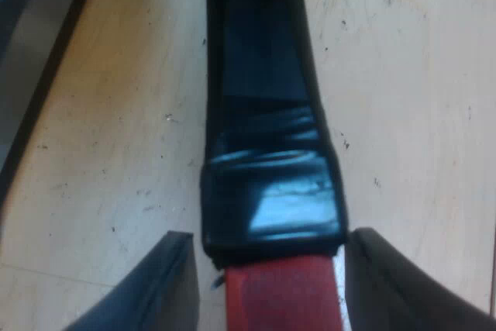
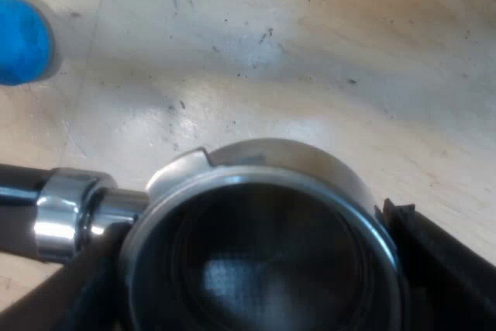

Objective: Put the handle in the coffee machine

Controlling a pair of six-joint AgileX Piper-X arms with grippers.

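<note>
The holder's dark taped handle (image 1: pixel 267 114) runs away over the wooden table, its red end (image 1: pixel 279 296) lying between my left gripper's (image 1: pixel 271 238) two black fingers. These fingers stand open on either side of it, with a narrow gap showing beside one finger (image 1: pixel 167 284). The holder's round metal basket (image 2: pixel 263 246) sits between the fingers of my right gripper (image 2: pixel 240 242), which is shut on its rim. The basket looks empty and dark inside. Its chrome neck (image 2: pixel 70 211) leads off toward the handle.
A blue tamper (image 2: pixel 23 40) stands on the wooden table (image 2: pixel 310 60) beyond the basket. A dark-edged grey slab (image 1: pixel 39 60) lies along the table beside the handle.
</note>
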